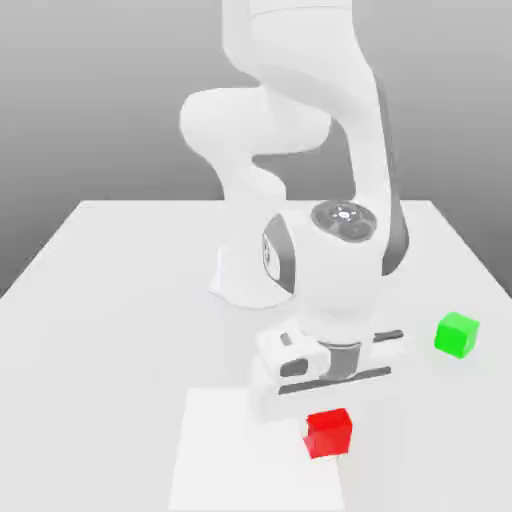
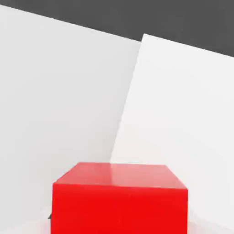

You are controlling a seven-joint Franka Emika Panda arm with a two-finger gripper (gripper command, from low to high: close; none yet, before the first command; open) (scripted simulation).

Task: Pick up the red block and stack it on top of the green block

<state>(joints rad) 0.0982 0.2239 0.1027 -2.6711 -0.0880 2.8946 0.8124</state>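
One arm [image 1: 330, 290] bent low, seemingly over red block [image 1: 329, 432].

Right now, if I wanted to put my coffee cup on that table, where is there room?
The widest bare stretch of the table runs along the exterior view's left, beside the arm's base. There is also a bare strip behind the green block. It is crowded near the front, where the gripper hangs over the red block.

A bare simulated test scene is showing here, not a real room. A plain white table [image 1: 120, 300] is sitting against a featureless grey backdrop.
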